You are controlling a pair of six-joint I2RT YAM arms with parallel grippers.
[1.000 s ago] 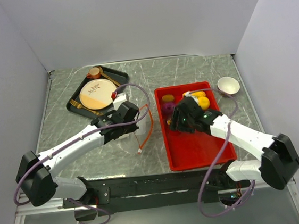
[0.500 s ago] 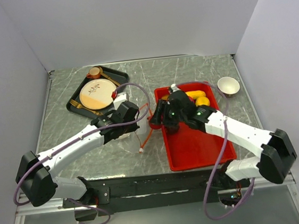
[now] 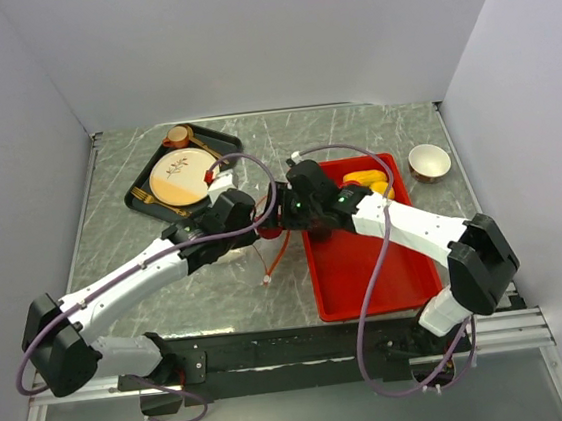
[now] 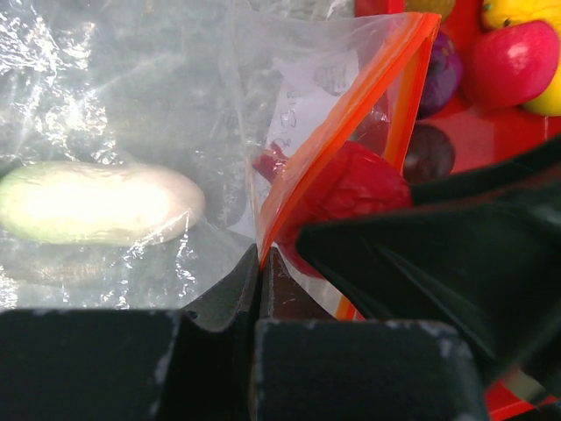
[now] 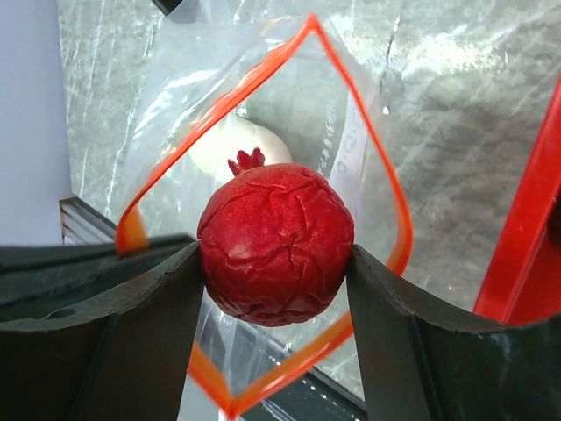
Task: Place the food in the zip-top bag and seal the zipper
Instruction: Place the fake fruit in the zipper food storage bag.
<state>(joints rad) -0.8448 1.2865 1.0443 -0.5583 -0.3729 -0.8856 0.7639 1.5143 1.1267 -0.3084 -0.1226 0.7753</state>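
My right gripper (image 5: 276, 254) is shut on a red wrinkled toy pomegranate (image 5: 276, 241) and holds it at the open mouth of the clear zip-top bag (image 5: 188, 96), inside the loop of its orange-red zipper strip (image 5: 379, 149). A white oval piece (image 4: 96, 202) lies inside the bag. My left gripper (image 4: 259, 263) is shut on the zipper strip (image 4: 351, 123) and holds the mouth open. In the top view both grippers meet left of the red tray, left (image 3: 250, 219) and right (image 3: 276, 221). More food, purple (image 4: 443, 70), red (image 4: 513, 61) and yellow (image 3: 363, 177), lies in the tray.
The rigid red tray (image 3: 367, 262) lies right of centre, its edge close to the bag (image 5: 526, 228). A dark tray (image 3: 144, 200) with a patterned plate (image 3: 182, 176) and a small cup (image 3: 177, 137) sits at the back left. A small bowl (image 3: 429, 162) stands at the back right.
My right gripper has moved left from the red tray to the bag's mouth, carrying the red pomegranate. My left gripper has kept its hold on the zipper strip.
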